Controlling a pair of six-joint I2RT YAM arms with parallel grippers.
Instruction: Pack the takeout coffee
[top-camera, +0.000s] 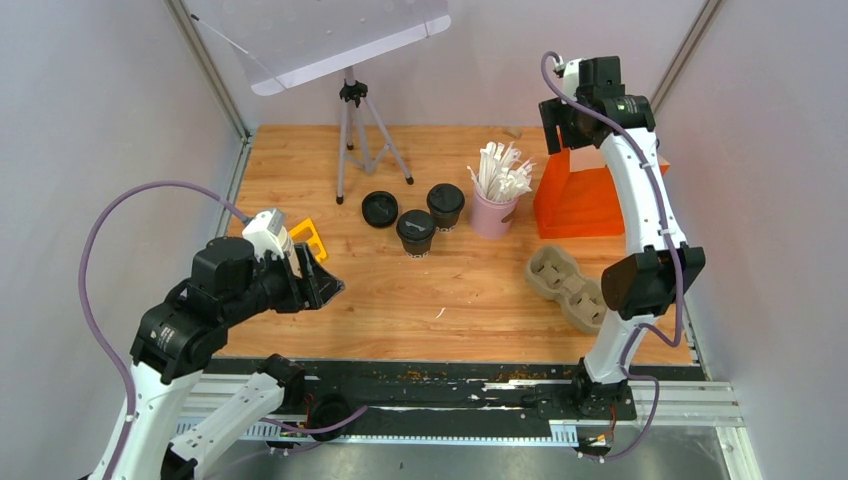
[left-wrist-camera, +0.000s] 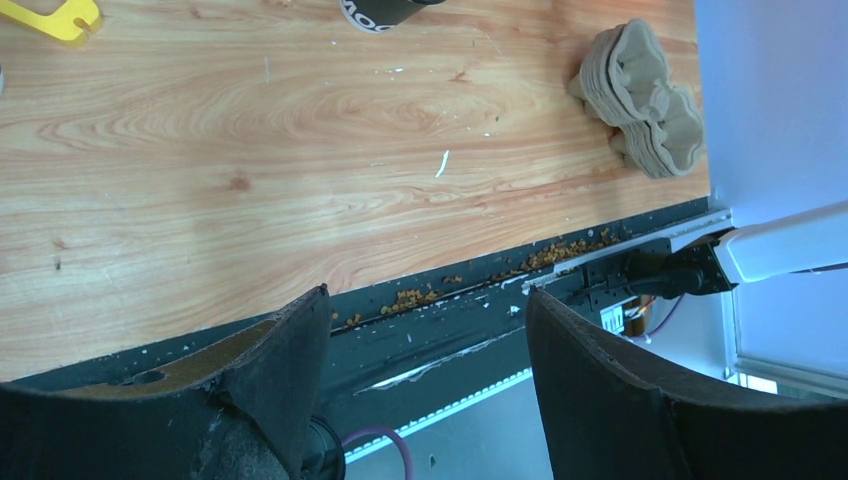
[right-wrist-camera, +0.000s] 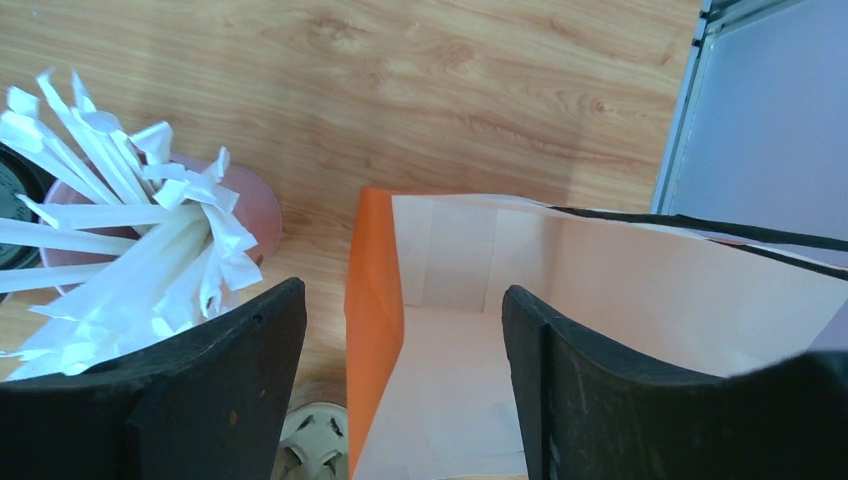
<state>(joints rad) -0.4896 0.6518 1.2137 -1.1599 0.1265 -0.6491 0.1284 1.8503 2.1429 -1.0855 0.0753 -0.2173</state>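
We are inspecting a robotics lab cell: grey panels (top-camera: 90, 120) are enclosing a wooden tabletop (top-camera: 470, 290), a tripod (top-camera: 351, 96) is standing at upper centre, aluminium rails (top-camera: 690, 400) are running along the bottom.

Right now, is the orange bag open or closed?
Open. The right wrist camera looks down into the orange bag: its top edges stand apart and its pale inner walls show.

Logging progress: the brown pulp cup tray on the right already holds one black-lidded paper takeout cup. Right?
No: the brown pulp cup tray on the right holds no cup. The top external view shows its wells empty; the black-lidded paper takeout cups stand apart, left of it.
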